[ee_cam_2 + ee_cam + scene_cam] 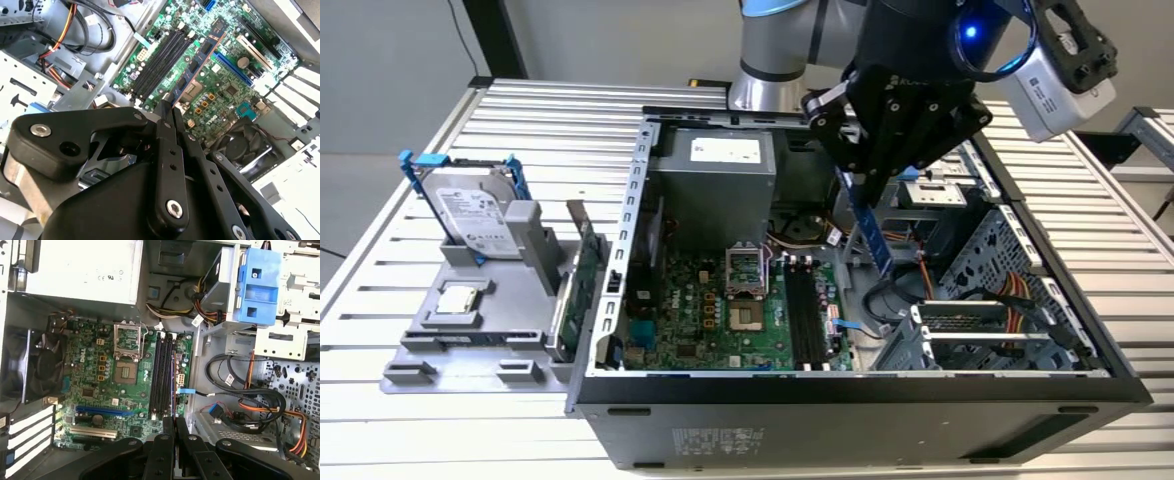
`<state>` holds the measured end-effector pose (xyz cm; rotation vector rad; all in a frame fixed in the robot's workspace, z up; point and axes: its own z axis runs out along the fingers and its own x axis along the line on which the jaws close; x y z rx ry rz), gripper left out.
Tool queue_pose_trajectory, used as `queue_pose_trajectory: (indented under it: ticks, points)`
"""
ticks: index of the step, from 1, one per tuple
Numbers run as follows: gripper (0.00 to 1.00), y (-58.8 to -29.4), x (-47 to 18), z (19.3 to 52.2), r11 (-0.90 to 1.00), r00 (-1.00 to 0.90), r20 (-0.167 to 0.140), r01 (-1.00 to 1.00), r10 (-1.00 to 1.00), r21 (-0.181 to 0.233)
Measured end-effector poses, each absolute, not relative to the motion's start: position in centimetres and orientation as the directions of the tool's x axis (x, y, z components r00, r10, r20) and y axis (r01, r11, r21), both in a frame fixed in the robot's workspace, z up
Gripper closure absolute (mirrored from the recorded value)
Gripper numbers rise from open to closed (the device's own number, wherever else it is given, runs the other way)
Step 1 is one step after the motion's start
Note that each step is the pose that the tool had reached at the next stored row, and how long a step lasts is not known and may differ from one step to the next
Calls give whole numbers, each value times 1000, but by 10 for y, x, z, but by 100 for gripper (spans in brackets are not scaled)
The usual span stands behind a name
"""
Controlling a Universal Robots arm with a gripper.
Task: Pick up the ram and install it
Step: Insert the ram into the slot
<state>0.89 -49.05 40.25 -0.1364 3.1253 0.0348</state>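
Note:
My gripper (857, 172) hangs over the open computer case (854, 385), shut on the ram (870, 225). The ram is a narrow blue stick hanging down from the fingers, above the case's right half in the exterior view. In the second wrist view the ram (197, 65) reaches out from the gripper (170, 107), its dark chips showing, over the motherboard beside the black memory slots (160, 60). In the first wrist view the ram (172, 382) appears edge-on beyond the gripper (174, 421), running along the memory slots (161, 375). The slots (807, 315) hold no stick.
A grey fixture (467, 340) at the exterior view's left holds a hard drive (467, 215), a processor chip (458, 300) and a green expansion card (587, 260). Inside the case are the power supply (714, 170), a fan (42, 365), the processor socket (127, 352), a blue drive bracket (259, 285) and loose cables (250, 400).

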Motion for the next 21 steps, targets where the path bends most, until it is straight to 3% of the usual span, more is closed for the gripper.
queue_pose_trajectory:
  ticks: [21]
  points:
    - [100, -491, 37, 377, 999, -999, -14, -32, -32, 22]
